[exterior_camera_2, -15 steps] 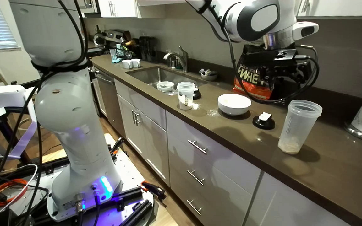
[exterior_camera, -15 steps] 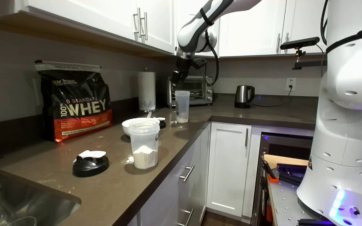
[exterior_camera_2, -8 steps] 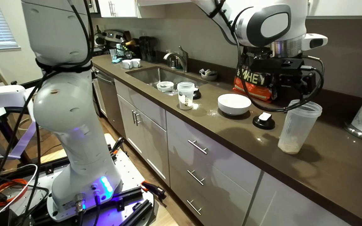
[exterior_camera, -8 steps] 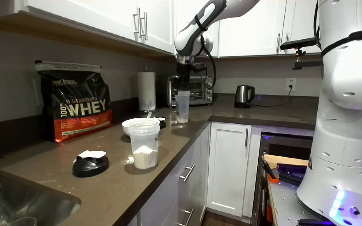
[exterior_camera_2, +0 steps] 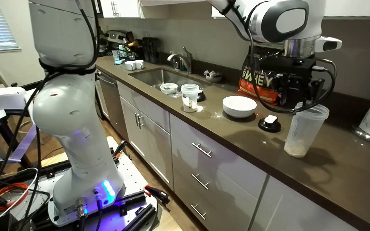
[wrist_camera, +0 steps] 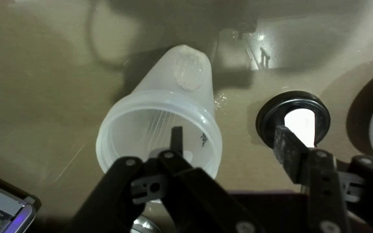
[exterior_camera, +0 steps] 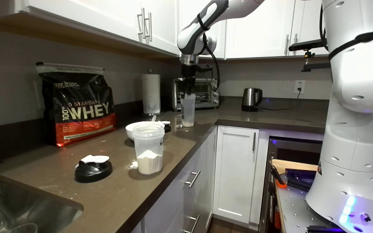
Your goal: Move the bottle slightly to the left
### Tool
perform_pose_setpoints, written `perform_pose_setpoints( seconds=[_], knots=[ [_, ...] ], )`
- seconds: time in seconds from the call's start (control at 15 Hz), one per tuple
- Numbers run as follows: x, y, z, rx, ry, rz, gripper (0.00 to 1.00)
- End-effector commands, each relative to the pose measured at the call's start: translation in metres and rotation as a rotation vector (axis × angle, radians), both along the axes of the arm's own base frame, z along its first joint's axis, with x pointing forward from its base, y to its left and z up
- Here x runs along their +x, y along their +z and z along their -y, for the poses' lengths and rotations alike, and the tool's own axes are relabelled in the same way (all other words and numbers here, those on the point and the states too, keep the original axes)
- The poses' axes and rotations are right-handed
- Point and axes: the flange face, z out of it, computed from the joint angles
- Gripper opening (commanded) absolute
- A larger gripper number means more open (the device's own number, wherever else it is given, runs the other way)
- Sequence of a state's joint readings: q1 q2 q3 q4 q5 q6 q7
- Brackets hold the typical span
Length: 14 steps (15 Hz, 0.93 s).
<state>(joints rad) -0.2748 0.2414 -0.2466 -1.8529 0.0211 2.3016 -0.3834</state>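
The bottle, a tall translucent cylinder with a little powder at its base, stands upright on the counter. It shows in both exterior views (exterior_camera: 188, 111) (exterior_camera_2: 304, 133) and the wrist view (wrist_camera: 186, 76), its open mouth toward the camera. My gripper (wrist_camera: 228, 134) is open and empty, pointing down at the bottle's top. In the wrist view one finger overlaps the mouth; the other overlaps the black lid. In both exterior views the gripper (exterior_camera: 186, 92) (exterior_camera_2: 295, 96) is at about rim height. I cannot tell whether a finger is inside the mouth or touches the rim.
A black lid (exterior_camera_2: 269, 125) and a white bowl (exterior_camera_2: 239, 107) stand beside the bottle. A wide jug with powder (exterior_camera: 148, 152), a whey bag (exterior_camera: 79, 106), a paper towel roll (exterior_camera: 151, 94) and a toaster oven (exterior_camera: 202, 94) also stand on the counter. Upper cabinets (exterior_camera: 108, 19) hang above.
My gripper has come down to the bottle's rim height and moved toward the bottle. It has turned from tilted to pointing nearly straight down. The bottle has not moved.
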Motion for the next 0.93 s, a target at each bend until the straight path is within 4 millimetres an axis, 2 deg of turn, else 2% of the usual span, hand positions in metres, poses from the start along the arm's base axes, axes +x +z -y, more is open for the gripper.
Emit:
perform_pose_setpoints(
  seconds=[0.0,0.13,0.2,0.33,0.4,0.6,0.8,0.87],
  knots=[
    [0.006,0.0057,0.0058,0.041,-0.024,-0.026,0.55],
    [0.0063,0.0077,0.006,0.05,-0.026,-0.038,0.52],
    [0.0065,0.008,0.0061,0.054,-0.027,-0.045,0.54],
    [0.0068,0.0076,0.0069,0.058,-0.029,-0.055,0.5],
    [0.0069,0.0074,0.0074,0.06,-0.03,-0.06,0.56],
    [0.0072,0.0045,0.0091,0.066,-0.035,-0.071,0.53],
    [0.0076,0.001,0.0094,0.068,-0.035,-0.077,0.55],
    [0.0078,-0.0003,0.0092,0.07,-0.035,-0.079,0.48]
  ],
)
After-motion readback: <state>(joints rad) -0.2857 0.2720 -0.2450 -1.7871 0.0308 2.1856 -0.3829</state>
